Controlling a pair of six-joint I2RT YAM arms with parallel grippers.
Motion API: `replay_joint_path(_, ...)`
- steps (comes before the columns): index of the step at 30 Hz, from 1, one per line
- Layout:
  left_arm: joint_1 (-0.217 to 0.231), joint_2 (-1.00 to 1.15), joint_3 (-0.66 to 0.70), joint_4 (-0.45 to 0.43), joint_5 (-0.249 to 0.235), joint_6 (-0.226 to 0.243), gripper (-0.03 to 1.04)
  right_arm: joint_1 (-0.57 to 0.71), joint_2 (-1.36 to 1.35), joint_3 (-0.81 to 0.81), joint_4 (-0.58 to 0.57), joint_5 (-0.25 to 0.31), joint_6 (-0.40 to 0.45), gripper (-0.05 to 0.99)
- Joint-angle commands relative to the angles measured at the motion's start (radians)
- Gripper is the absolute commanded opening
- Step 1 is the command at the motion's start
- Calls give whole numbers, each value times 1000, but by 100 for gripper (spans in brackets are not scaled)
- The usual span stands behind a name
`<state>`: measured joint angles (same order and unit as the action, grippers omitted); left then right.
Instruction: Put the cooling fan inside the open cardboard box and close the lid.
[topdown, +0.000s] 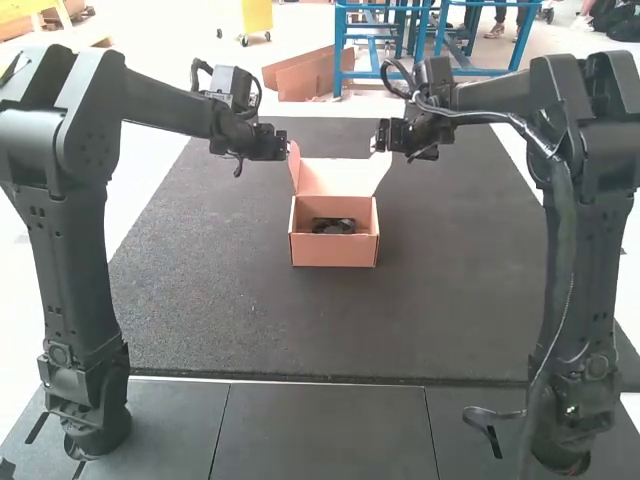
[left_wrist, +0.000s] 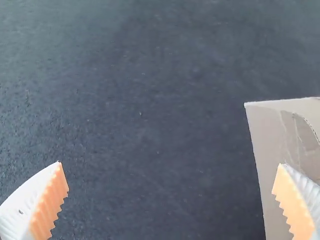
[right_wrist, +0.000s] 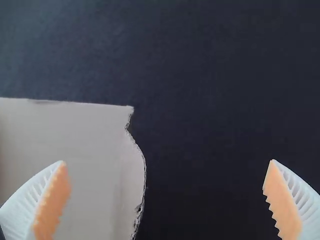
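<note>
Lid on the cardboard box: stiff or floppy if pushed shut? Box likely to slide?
Lid stands upright on its own, so it is probably stiff board hinging at the back crease. Box looks light, holding only the fan; a push may slide or tip it, though the mat likely adds grip.

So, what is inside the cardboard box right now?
A dark cooling fan lies inside the cardboard box, whose lid stands open behind. The front wall covers the fan's nearer part and the box floor there.
</note>
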<state>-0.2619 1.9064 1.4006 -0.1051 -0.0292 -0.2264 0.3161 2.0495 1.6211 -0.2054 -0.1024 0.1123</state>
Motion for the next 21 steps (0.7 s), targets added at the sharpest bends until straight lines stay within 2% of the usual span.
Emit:
replay_joint_path(1, -5, 22, 34, 2, 28, -10, 97, -15, 18, 57, -3, -23, 24, 85)
replay_joint_path(7, -8, 25, 37, -1, 32, -10, 97, -15, 55, 114, -37, -56, 43, 75)
replay_joint_path(9, -14, 25, 37, -4, 37, -8, 97, -17, 60, 125, -49, -62, 44, 75)
replay_joint_path(17, -43, 25, 37, -5, 49, -10, 97, -17, 57, 131, -74, -68, 55, 54)
replay_joint_path(21, -45, 25, 38, -10, 48, -11, 97, -17, 54, 131, -84, -66, 53, 48)
